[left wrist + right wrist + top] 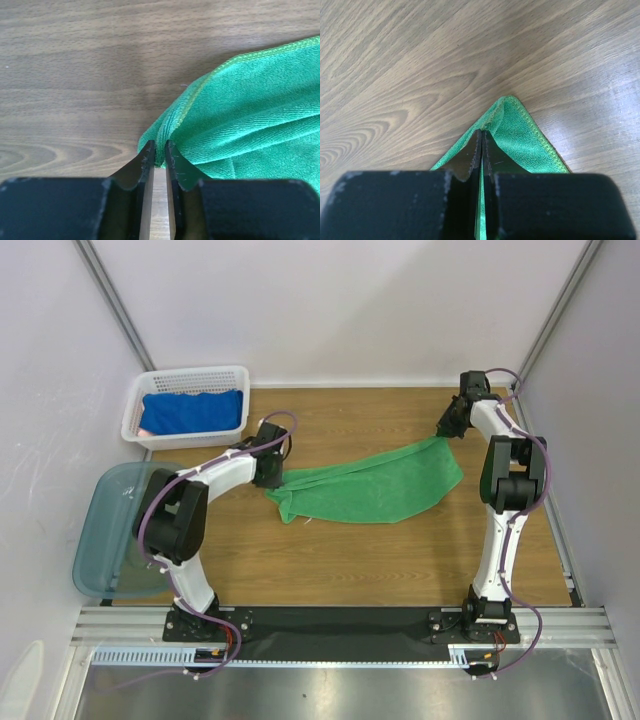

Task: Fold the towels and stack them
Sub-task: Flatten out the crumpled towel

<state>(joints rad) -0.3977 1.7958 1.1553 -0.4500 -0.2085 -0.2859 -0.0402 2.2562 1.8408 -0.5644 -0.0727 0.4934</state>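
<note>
A bright green towel (372, 486) lies stretched and partly bunched across the middle of the wooden table. My left gripper (272, 472) is at its left end, jaws nearly together with a fold of the towel's edge (235, 115) pinched between the fingertips (159, 150). My right gripper (447, 428) is at the far right corner of the towel (520, 132), shut tight on that corner (482, 136), which is slightly lifted. A royal blue towel (192, 411) lies folded in the white basket.
The white perforated basket (135, 415) stands at the back left corner. A translucent teal tub (105, 540) hangs over the table's left edge beside my left arm. White walls close the table at the back and on both sides.
</note>
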